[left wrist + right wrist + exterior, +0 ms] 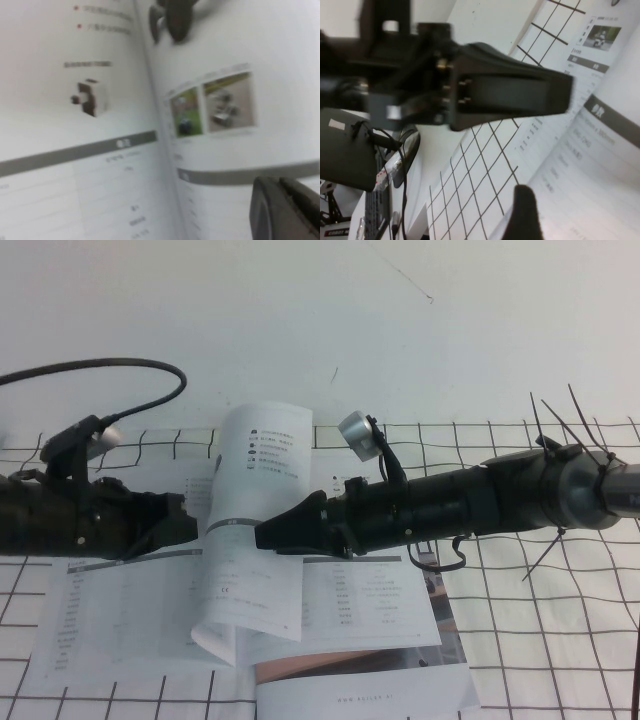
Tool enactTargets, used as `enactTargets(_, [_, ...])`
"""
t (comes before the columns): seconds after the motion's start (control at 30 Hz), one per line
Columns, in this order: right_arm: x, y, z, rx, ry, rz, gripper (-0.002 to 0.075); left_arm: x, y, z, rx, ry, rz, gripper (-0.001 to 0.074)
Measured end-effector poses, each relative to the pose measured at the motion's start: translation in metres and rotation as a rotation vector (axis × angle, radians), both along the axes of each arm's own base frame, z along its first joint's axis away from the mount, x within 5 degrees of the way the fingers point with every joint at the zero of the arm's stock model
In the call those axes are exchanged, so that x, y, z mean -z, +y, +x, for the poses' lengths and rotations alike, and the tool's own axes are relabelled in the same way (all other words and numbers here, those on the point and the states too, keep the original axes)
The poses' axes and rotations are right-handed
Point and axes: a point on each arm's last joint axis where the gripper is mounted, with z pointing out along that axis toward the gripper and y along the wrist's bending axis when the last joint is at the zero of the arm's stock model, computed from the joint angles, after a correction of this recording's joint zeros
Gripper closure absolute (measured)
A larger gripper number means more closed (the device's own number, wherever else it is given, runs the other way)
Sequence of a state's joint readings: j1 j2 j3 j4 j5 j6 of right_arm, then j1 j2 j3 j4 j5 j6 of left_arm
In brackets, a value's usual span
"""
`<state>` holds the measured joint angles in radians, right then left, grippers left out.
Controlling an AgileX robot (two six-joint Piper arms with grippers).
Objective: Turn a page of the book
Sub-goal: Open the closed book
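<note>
The book (120, 615) lies open on the gridded table. The page (255, 490) stands curled up over the middle fold, its icon list facing up. My right gripper (266, 536) reaches in from the right, its tip against the raised page; in the right wrist view its fingers (520, 95) are apart, with printed pages behind them. My left gripper (188, 520) moves above the book's left side, fingers (280, 210) together and empty. The left wrist view shows the page (225, 125) with two small photos and a grey bar, beside a sheet with a white boxy vehicle (90, 97).
A black cable (130, 375) loops over the white table behind the left arm. A second booklet (370, 690) lies under the book at the front edge. The black grid mat (560, 640) spreads to the right under the right arm (480, 500).
</note>
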<state>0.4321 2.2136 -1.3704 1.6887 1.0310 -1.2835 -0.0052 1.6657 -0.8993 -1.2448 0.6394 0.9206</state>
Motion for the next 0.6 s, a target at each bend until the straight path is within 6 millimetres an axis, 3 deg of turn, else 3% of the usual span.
enactTargets(0.37, [0.001, 0.000, 0.001, 0.004, -0.030, -0.010, 0.0218, -0.065, -0.003, -0.050, 0.147, -0.052, 0.035, 0.0737])
enactTargets(0.6, [0.001, 0.000, 0.001, 0.007, -0.035, -0.014, 0.0218, -0.074, -0.014, -0.087, 0.169, -0.060, 0.127, 0.0737])
